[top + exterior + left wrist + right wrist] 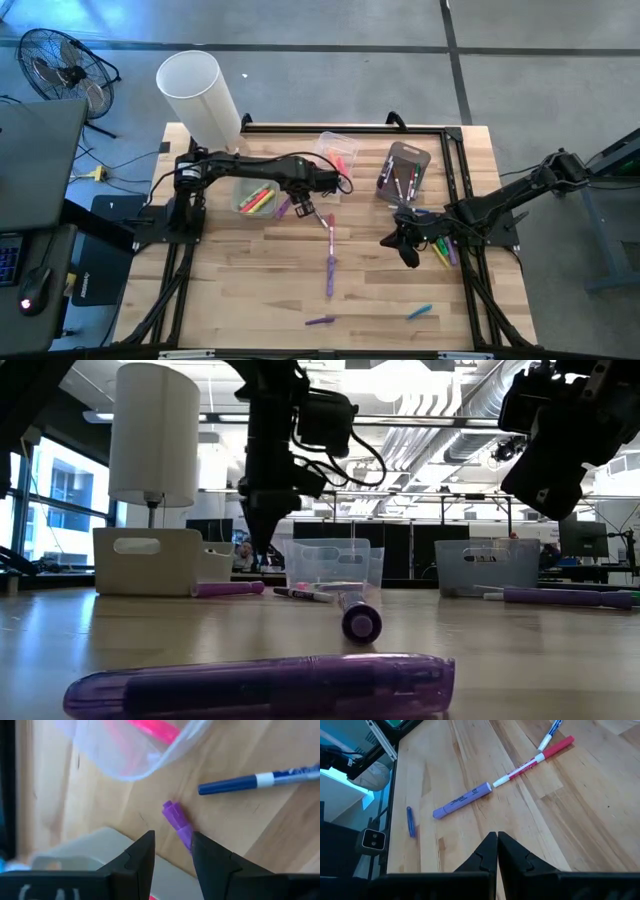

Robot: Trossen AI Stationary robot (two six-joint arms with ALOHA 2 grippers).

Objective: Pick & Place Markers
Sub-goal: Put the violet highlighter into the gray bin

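While several markers already lie in the bins, others wait loose on the table.
From above, the left gripper hangs at the table's eleven o'clock; loose markers lie toward six. Its wrist view shows half-open jaws straddling a purple marker, ungripped. The right gripper, jaws closed and empty, waits at three o'clock.

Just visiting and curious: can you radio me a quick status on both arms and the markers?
Left gripper open, low beside a purple marker near the white bin. Right gripper shut, empty, hovering over the table. Markers lie loose; nothing blocking.
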